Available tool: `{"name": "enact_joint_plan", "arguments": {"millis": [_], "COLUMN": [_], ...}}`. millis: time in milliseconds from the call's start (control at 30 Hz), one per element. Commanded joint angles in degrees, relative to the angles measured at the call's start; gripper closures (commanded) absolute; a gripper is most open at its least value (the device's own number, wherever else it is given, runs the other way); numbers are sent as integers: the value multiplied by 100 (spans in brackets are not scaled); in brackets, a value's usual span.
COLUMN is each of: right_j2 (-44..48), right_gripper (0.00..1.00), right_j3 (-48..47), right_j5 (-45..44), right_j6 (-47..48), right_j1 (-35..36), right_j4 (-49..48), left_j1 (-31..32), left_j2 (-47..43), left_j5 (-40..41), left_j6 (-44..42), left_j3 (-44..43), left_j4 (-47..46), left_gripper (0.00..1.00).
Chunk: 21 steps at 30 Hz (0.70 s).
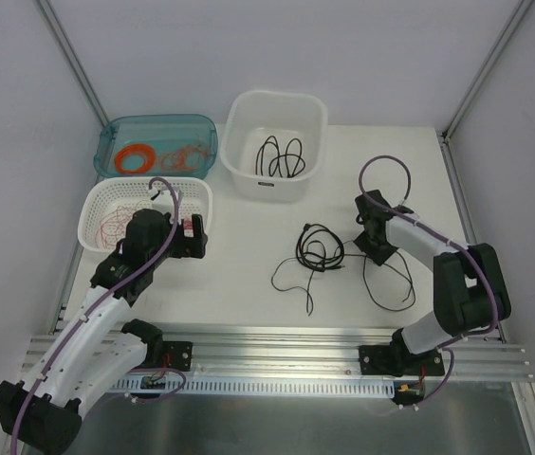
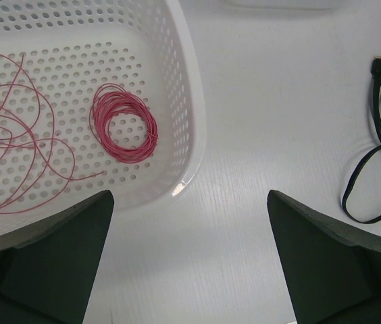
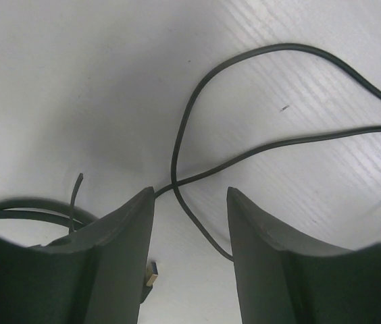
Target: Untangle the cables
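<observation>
Cables [image 1: 319,253], black and loosely looped, lie centred on the table [image 1: 239,294]. My right claw [image 3: 190,192] hangs low, fingers spread astride a crossing of strands, likely to pinch one free. My left claw [image 2: 190,196] gapes empty beside the white basket [image 2: 192,135].
</observation>
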<state>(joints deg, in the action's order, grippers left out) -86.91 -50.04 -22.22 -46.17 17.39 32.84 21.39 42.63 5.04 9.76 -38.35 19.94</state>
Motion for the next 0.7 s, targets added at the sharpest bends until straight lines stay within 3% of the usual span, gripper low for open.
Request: {"name": "enact_joint_plan", "arguments": {"millis": [0, 467, 567, 667], "right_j2": [-238, -1143, -1214, -1161], "right_gripper": [49, 60, 71, 90], "right_j3": [-339, -875, -981, -920], "right_j5": [-239, -99, -37, 16], "right_j6": [-322, -428, -410, -410], "right_j1": [81, 195, 212, 213], "right_j4": [248, 838, 970, 961], "left_j1": [32, 32, 32, 32], "left_j2": [-97, -211, -238, -264], "left_j5": [-55, -47, -56, -47], "left_j6": [-62, -53, -53, -62], "left_j3": [64, 82, 91, 82], "left_j4": [-122, -122, -131, -131], "left_gripper": [1, 1, 1, 1]}}
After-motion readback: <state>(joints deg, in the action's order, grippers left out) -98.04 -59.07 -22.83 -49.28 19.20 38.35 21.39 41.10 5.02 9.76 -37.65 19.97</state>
